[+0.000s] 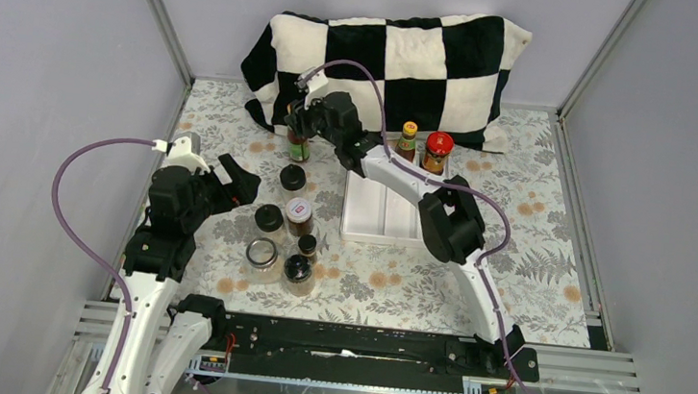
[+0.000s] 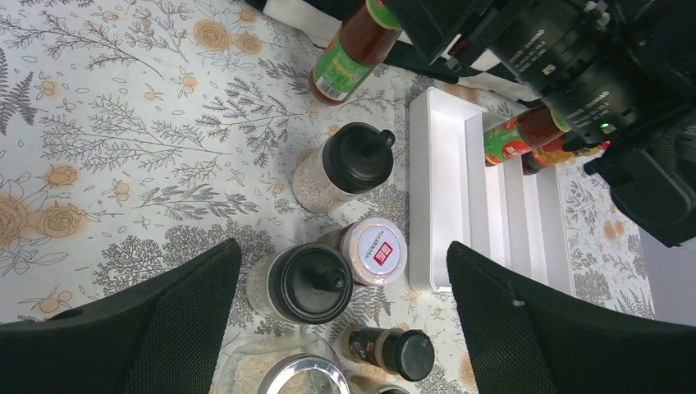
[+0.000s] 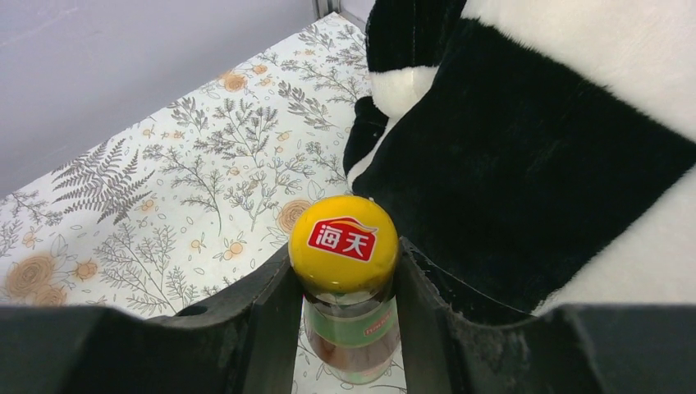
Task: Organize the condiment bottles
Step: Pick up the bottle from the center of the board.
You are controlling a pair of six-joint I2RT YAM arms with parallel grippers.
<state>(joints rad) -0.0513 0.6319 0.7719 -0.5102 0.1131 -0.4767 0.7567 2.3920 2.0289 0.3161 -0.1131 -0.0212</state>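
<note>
My right gripper (image 1: 301, 123) is shut on the neck of a slim yellow-capped sauce bottle (image 1: 298, 146) at the back left, beside the pillow. In the right wrist view its fingers (image 3: 271, 312) press both sides just under the yellow cap (image 3: 344, 244). A second yellow-capped bottle (image 1: 408, 140) and a red-lidded jar (image 1: 437, 151) stand at the far end of the white tray (image 1: 379, 221). My left gripper (image 1: 240, 182) is open and empty, above a cluster: black-capped jars (image 2: 312, 283) (image 2: 345, 160), a white-lidded jar (image 2: 373, 250), a small spice bottle (image 2: 402, 351) and a squat glass jar (image 2: 287, 373).
A black-and-white checked pillow (image 1: 406, 63) lies along the back wall, right behind the held bottle. The floral cloth (image 1: 532, 263) covers the table. Grey walls close in left, right and back. The right arm (image 1: 444, 221) stretches across the tray.
</note>
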